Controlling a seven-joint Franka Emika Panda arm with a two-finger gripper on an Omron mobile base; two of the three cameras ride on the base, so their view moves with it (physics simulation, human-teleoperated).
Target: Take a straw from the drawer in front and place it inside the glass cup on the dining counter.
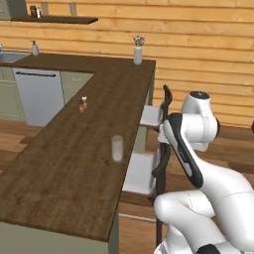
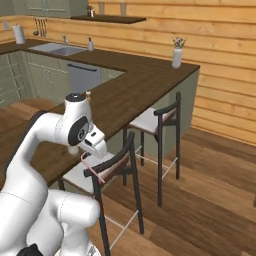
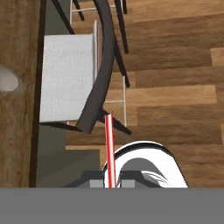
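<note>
Pinched between the pressed-together dark fingers of the gripper point(image 3: 109, 183), the thin reddish-pink straw point(image 3: 109, 148) is seen in the hand view running straight out from the fingertips toward the curved dark back of a bar stool point(image 3: 98, 83) with a pale grey seat. In the right base view the same straw point(image 2: 95, 170) is glimpsed as a faint pink line below the white arm's hand, just beside the near stool's backrest.

Beyond the stool, the long dark-brown wood-plank dining counter point(image 1: 64, 163) on its olive-green base is seen to the left. On it, near its right edge, the small translucent whitish glass cup point(image 1: 117, 148) is set upright, and nothing can be made out inside it; the straw is held well apart from it, out over the floor side of the counter. Farther along the top, two tiny brown shakers point(image 1: 83, 104) are placed together. At the far corner, a white vase point(image 1: 138, 52) is seen holding a small bunch of flowers.
</note>
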